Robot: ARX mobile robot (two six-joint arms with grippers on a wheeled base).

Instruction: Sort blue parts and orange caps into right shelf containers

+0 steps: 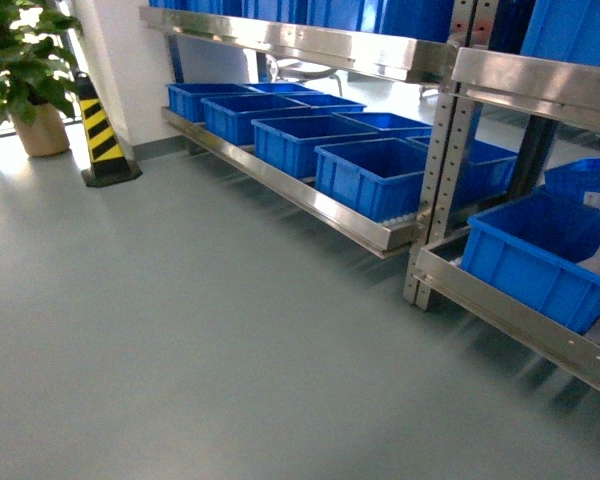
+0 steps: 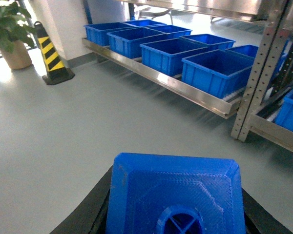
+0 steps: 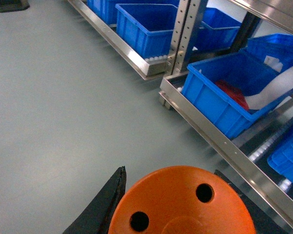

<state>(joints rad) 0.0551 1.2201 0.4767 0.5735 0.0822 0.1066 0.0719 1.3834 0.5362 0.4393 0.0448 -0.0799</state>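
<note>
A blue part [image 2: 176,192] with a round hole in its top fills the bottom of the left wrist view, and my left gripper [image 2: 176,217] is shut on it, black fingers [image 2: 85,214] showing at its sides. In the right wrist view my right gripper [image 3: 178,214] is shut on an orange cap [image 3: 180,202] with small holes in its top. Both hang above grey floor. A right shelf container [image 3: 219,100] [image 1: 540,255] sits on the steel shelf [image 3: 212,134] [image 1: 510,315], ahead and to the right of the cap. Neither gripper shows in the head view.
Several blue crates [image 1: 375,175] [image 2: 215,70] line the low left rack behind its steel rail [image 1: 280,185]. A perforated upright post [image 1: 435,170] [image 2: 259,73] stands between the racks. A yellow-black striped post [image 1: 100,135] and a potted plant [image 1: 25,70] stand far left. The right container holds something red [image 3: 234,92] and white [image 3: 278,87].
</note>
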